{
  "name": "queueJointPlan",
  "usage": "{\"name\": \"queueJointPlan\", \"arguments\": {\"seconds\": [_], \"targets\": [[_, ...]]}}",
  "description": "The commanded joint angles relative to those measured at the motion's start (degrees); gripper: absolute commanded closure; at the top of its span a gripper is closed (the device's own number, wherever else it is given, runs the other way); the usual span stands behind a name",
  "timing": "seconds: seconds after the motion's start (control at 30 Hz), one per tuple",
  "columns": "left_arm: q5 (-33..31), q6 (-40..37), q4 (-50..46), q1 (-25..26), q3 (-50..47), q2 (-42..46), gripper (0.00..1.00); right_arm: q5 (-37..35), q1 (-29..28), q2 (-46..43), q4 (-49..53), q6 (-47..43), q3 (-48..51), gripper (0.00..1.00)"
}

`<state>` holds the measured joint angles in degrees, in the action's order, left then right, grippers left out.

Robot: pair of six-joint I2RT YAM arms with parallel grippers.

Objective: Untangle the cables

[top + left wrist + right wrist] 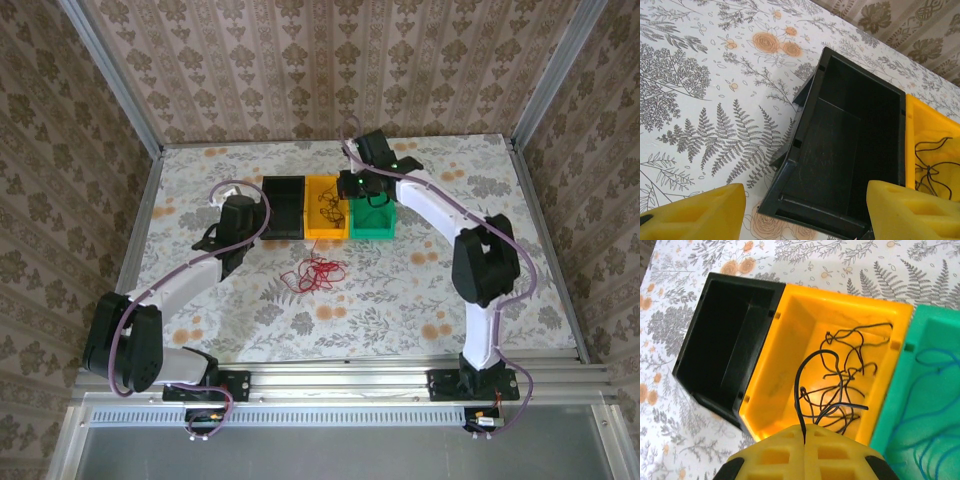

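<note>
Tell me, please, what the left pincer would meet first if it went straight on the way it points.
Probably the empty black bin, dead ahead of the open left pincer; depth is hard to judge.

Bright, even light; soft shadows; slightly soft close-ups.

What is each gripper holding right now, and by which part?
The right gripper is shut on the black cable, pinching one strand that hangs loose above the pile in the yellow bin. The left gripper is open and holds nothing.
</note>
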<state>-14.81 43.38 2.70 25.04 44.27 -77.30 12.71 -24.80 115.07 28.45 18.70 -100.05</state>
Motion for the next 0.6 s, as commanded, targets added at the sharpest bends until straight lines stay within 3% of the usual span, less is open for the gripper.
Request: {"name": "queueJointPlan", "arguments": {"seconds": [0.0, 0.07, 0.2, 0.27, 0.57], "targets": [[1.0, -0.6, -1.5, 0.3, -1.3, 0.8, 0.35, 0.9, -0.5, 6.5, 4.9, 1.6, -5.2, 0.97], [1.0, -1.1, -1.5, 0.8, -1.9, 1.5, 0.35, 1.0, -0.8, 9.3, 6.0, 1.7, -7.7, 0.94], [2.5, -4.4, -2.4, 0.8, -2.3, 2.5, 0.34, -0.3, -1.3, 10.6, 6.5, 2.1, -8.4, 0.63], [3.5, -6.1, -3.1, 2.4, -2.3, 3.1, 0.34, -1.9, -1.3, 7.8, 4.1, 2.8, -5.7, 0.57], [18.6, -17.3, -6.1, 5.6, -2.8, 3.3, 0.34, -5.1, -1.4, -9.9, -6.4, 4.4, 14.1, 0.53]]}}
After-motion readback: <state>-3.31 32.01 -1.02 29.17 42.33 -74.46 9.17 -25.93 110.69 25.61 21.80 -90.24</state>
